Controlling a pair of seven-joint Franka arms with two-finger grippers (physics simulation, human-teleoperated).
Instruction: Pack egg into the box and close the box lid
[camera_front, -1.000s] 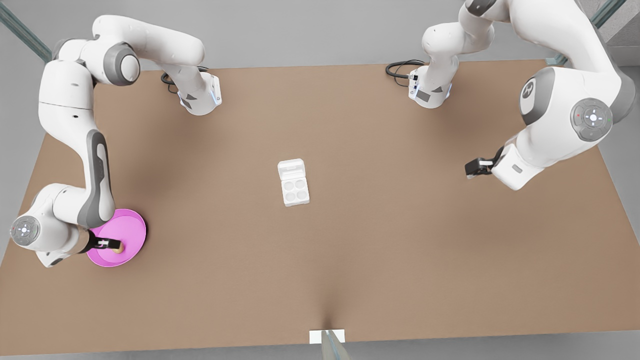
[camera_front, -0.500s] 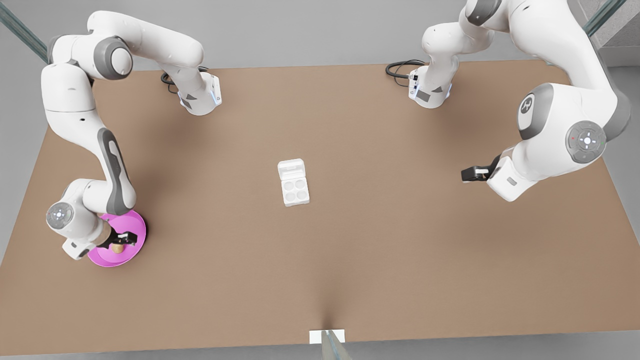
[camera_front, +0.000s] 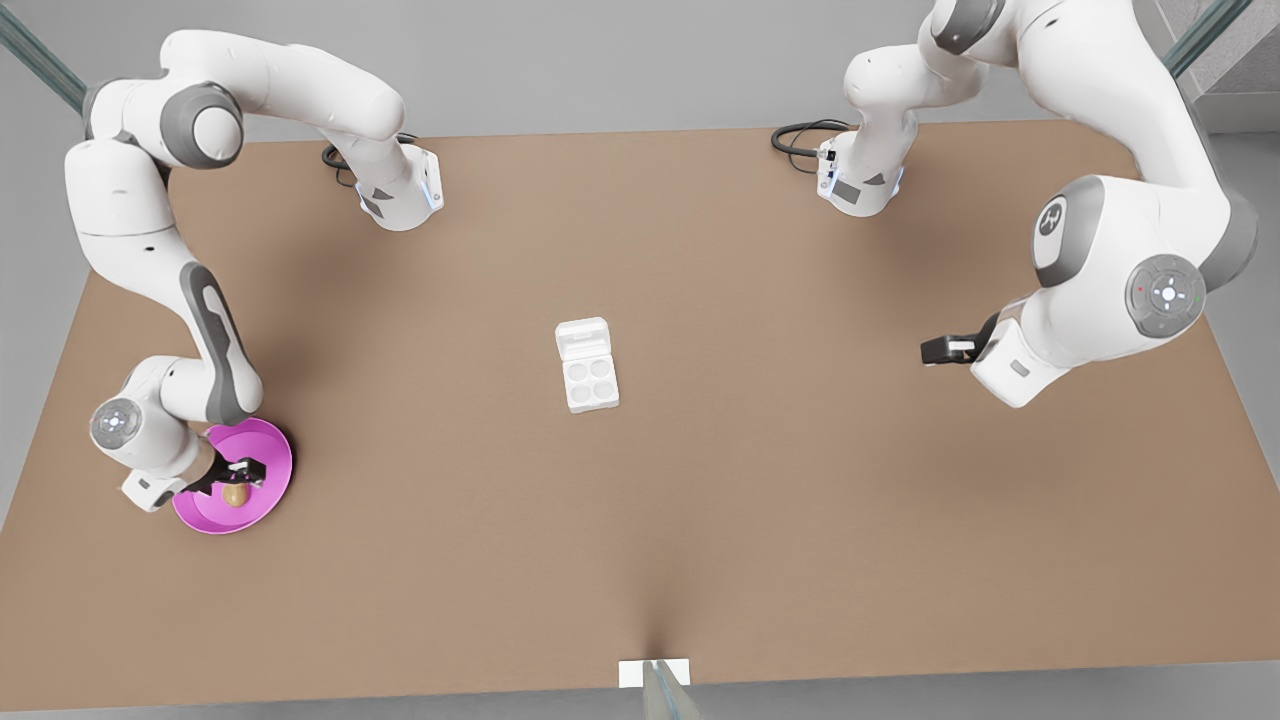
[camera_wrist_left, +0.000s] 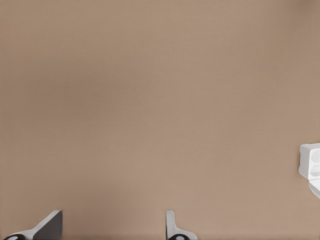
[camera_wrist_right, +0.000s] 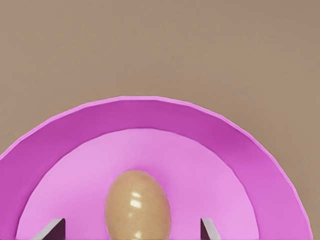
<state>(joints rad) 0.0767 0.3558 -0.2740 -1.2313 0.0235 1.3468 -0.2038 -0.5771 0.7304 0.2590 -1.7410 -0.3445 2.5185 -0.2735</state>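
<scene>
Front view's left shows the right claw (camera_front: 237, 478) spread over the egg (camera_front: 236, 494), which lies in the pink plate (camera_front: 270, 450) on the desk (camera_front: 700, 500); its fingertips (camera_wrist_right: 54, 227) straddle the egg without touching it, as far as the wrist view shows. Lower squarely, then pinch gently at the widest part (a smooth egg may squirt out). Centre desk holds the box (camera_front: 590, 380), cups empty, box lid (camera_front: 582, 338) flung back, while the left claw (camera_front: 935, 350) waits spread at the front view's right.
</scene>
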